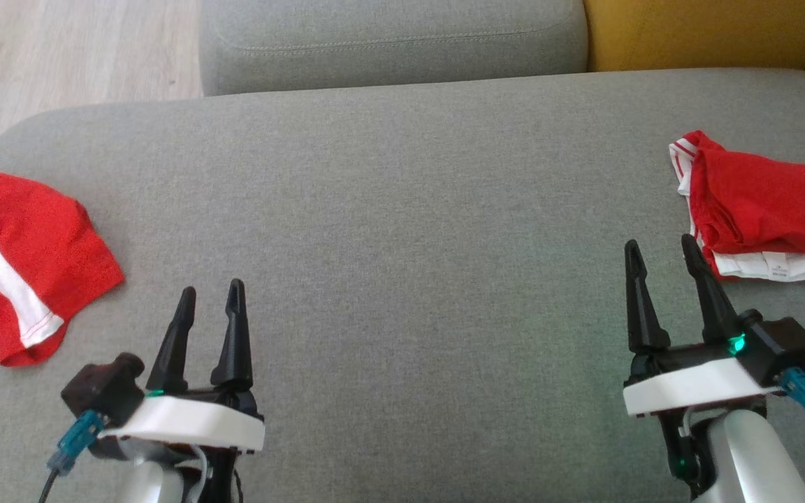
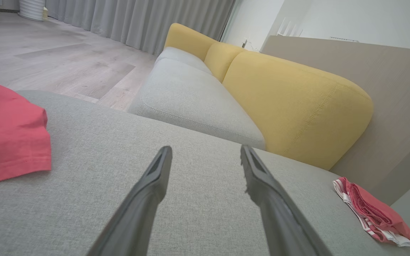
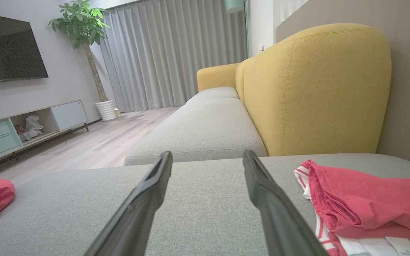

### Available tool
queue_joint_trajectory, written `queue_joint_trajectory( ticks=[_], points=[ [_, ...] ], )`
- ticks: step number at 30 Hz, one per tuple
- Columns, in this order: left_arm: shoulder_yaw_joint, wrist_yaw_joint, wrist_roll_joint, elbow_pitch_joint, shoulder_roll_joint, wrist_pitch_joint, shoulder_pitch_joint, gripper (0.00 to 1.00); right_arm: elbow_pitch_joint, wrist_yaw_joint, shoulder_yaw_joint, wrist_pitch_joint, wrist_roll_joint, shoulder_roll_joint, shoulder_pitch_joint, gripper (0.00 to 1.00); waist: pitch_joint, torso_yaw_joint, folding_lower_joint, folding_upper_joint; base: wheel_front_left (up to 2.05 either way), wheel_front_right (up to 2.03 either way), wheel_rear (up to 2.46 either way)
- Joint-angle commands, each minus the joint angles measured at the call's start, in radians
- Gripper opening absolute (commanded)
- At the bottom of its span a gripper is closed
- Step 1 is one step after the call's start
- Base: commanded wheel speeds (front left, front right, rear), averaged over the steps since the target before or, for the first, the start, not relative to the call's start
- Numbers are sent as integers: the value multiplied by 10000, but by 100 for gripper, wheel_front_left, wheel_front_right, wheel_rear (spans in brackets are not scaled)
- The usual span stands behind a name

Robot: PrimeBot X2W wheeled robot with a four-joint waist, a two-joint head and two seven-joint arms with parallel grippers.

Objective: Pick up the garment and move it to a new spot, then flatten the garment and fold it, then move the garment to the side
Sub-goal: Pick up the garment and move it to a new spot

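A red garment with a white stripe (image 1: 32, 244) lies loosely spread at the left edge of the grey cushion (image 1: 402, 209); the left wrist view shows it (image 2: 9, 135) at the left. A second red and white garment (image 1: 766, 209), folded into a compact stack, rests at the right edge (image 3: 365, 199). My left gripper (image 1: 212, 286) hovers open over bare cushion, right of the striped garment, nothing between its fingers (image 2: 205, 148). My right gripper (image 1: 660, 241) is open too, its right finger close beside the folded stack's near corner (image 3: 207, 153).
Another grey seat cushion (image 1: 388, 42) lies beyond, with a yellow backrest (image 1: 710, 31) at the far right. Wooden floor (image 1: 60, 49) drops off to the far left. A TV stand (image 3: 20, 128) and a potted plant (image 3: 84, 32) stand across the room.
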Motion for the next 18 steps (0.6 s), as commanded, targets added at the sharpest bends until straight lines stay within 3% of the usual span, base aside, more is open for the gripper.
queue_joint_trajectory(
  ticks=[1, 9, 18],
  points=[
    [258, 53, 58, -306, 83, -51, -267, 100, -392, -9, 233, -107, 71, 19, -186, 100, 11, 7, 1, 0, 0, 0, 0],
    [216, 68, 35, -255, 83, -51, -409, 100, -366, -9, 317, -108, 67, 19, -127, 100, 82, 624, 1, 0, 0, 0, 0],
    [290, 159, 24, -296, 83, -51, -368, 100, -183, -9, 848, -108, 313, 20, -120, 100, -2, 2556, 1, 0, 0, 0, 0]
  ],
)
